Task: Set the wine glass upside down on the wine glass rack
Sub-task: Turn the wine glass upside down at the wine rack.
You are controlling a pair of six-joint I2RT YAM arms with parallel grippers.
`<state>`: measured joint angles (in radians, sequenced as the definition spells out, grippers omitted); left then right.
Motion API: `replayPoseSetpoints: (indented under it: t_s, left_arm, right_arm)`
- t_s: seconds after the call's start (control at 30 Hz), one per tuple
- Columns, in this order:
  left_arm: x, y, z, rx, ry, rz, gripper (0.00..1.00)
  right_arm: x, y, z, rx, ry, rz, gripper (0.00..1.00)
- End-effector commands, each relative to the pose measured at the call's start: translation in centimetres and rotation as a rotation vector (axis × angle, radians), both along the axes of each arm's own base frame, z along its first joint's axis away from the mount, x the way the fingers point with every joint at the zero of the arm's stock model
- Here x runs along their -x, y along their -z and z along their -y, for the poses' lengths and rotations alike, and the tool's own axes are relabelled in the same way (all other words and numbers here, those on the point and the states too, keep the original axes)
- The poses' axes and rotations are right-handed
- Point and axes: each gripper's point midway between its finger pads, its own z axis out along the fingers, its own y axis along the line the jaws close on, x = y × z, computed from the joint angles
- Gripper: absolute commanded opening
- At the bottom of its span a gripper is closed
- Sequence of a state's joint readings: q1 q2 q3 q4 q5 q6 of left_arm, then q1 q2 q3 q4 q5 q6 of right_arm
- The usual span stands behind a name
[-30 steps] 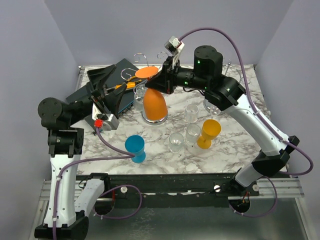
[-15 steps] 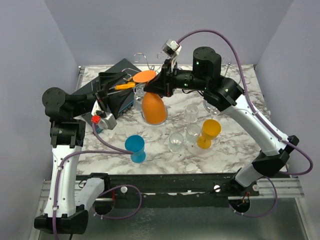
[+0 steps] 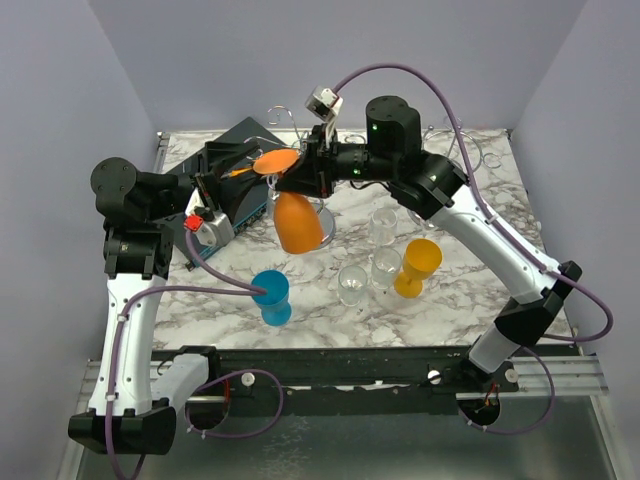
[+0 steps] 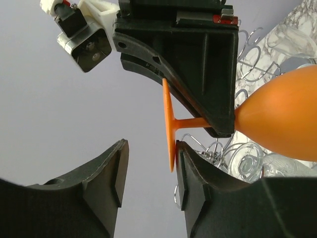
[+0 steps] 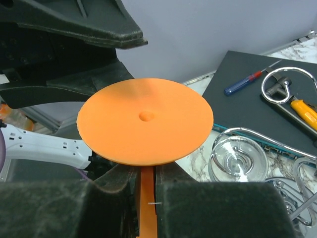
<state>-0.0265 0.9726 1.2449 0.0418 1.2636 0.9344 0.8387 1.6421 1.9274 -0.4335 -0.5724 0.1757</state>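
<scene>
The orange wine glass (image 3: 296,222) hangs upside down above the table, foot (image 5: 146,121) uppermost. My right gripper (image 5: 147,196) is shut on its stem just under the foot. In the left wrist view the bowl (image 4: 282,119) points right and the thin foot (image 4: 169,124) stands edge-on. My left gripper (image 4: 148,171) is open, with the foot's rim just inside its tips, beside the right finger (image 4: 198,188) and far from the other one. The chrome wire rack (image 3: 285,118) stands at the back of the table behind the glass, its loops (image 5: 282,84) partly hidden by the arms.
A clear glass (image 5: 237,161) sits in a rack loop. On the marble table stand a blue cup (image 3: 271,296), a yellow goblet (image 3: 418,265) and clear glasses (image 3: 352,283). A dark tool case (image 3: 238,190) with a screwdriver (image 5: 246,82) lies at the back left.
My right arm has moved the orange glass slightly to the left. The left gripper has come up to the foot and its jaws have narrowed.
</scene>
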Motion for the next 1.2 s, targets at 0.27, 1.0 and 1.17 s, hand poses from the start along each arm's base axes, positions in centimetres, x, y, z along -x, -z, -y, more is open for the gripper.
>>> replayPoseSetpoints:
  t_s: [0.27, 1.0, 1.17]
  left_arm:
    - [1.7, -0.5, 0.4, -0.015, 0.053, 0.016, 0.11]
    - [1.6, -2.3, 0.2, -0.045, 0.017, 0.188, 0.0]
    - [1.8, -2.7, 0.2, -0.044, 0.02, 0.194, 0.0]
  right_arm:
    - [0.7, -2.6, -2.4, -0.076, -0.092, 0.039, 0.0]
    - [2.0, 2.2, 3.0, -0.023, 0.056, 0.106, 1.0]
    - [1.8, 3.3, 2.8, -0.028, 0.058, 0.11, 1.0]
